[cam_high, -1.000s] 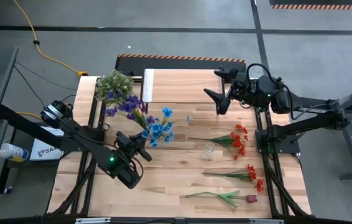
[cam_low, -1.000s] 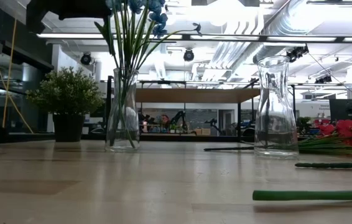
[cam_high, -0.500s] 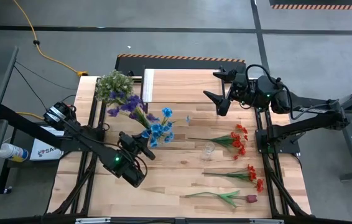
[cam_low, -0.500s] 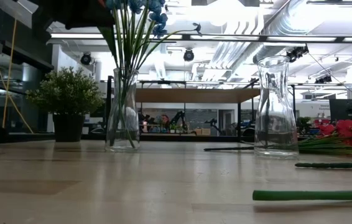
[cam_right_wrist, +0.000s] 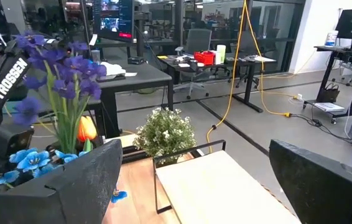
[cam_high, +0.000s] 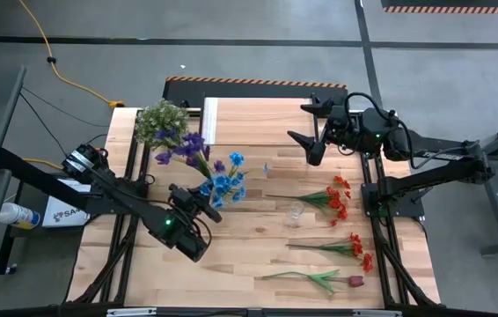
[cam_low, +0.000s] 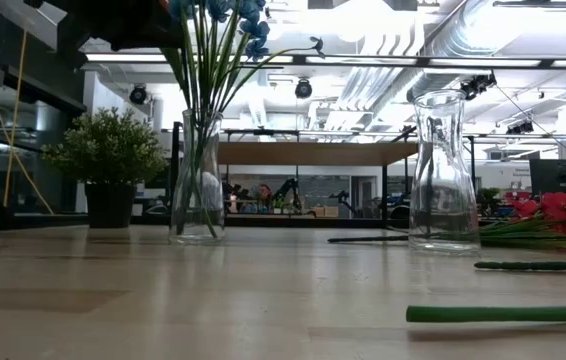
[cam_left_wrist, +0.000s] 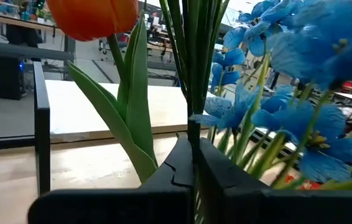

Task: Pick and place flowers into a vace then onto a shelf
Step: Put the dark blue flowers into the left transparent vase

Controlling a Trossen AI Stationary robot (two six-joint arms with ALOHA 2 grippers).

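Note:
A glass vase [cam_low: 198, 180] stands left of the table's middle with blue flowers [cam_high: 227, 182] and purple flowers [cam_high: 181, 145] in it. My left gripper [cam_high: 200, 205] hovers beside it, shut on the purple flowers [cam_left_wrist: 92, 15], whose blooms also show in the right wrist view [cam_right_wrist: 87, 129]. A second, empty vase [cam_low: 444, 172] stands mid-table [cam_high: 296, 211]. Red flowers [cam_high: 337, 198] lie flat on the right side. The shelf [cam_high: 258, 114] is at the far edge. My right gripper [cam_high: 304, 123] hangs open high near the shelf, fingers wide [cam_right_wrist: 204, 186]. My left gripper pinches the purple flowers' green stems [cam_left_wrist: 192, 127] between its two fingers, below the blooms. The fingers point level, coming from the table's near left, and lie across the stems. An orange tulip stands upright beside the stems with its bloom above the fingers; its lower end is hidden by the gripper.
A bushy pale-green plant [cam_high: 161, 121] in a dark pot stands at the far left corner. More red flowers [cam_high: 355, 246] and a dark red tulip [cam_high: 319, 279] lie near the right and near edges. Bare wood lies along the table's near left.
My left gripper has edged a little toward the vase, to the right and far side, with the purple flowers still pinched upright. The purple blooms have shifted slightly.

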